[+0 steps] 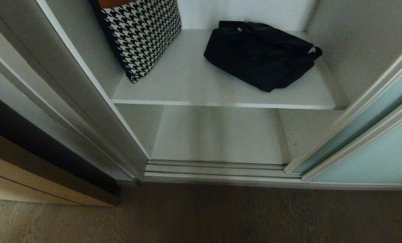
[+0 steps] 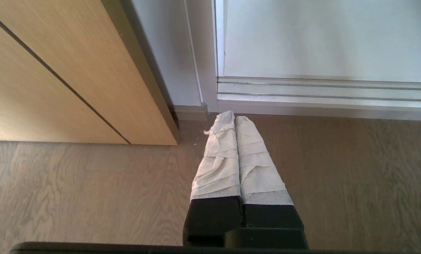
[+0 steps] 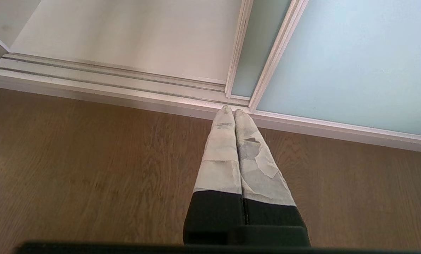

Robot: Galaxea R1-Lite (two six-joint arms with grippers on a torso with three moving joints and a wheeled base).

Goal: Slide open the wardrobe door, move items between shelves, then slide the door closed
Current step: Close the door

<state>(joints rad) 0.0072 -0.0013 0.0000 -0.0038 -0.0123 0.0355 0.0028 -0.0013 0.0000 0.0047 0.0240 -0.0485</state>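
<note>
Door (image 1: 373,148) slid right; houndstooth piece (image 1: 142,33) & black bundle (image 1: 260,55) on shelf (image 1: 187,81). Both grippers' (image 2: 234,118) (image 3: 231,110) jaws clenched, empty, over floor (image 1: 201,216).

The upper shelf (image 1: 194,84), a light-grey board with a thin white front edge, crosses the upper middle of the head view. A houndstooth piece (image 1: 142,33) leans at its upper left, and a black bundle (image 1: 260,54) lies at upper right (the two well apart). The lower shelf (image 1: 218,135) sits below it.
</note>
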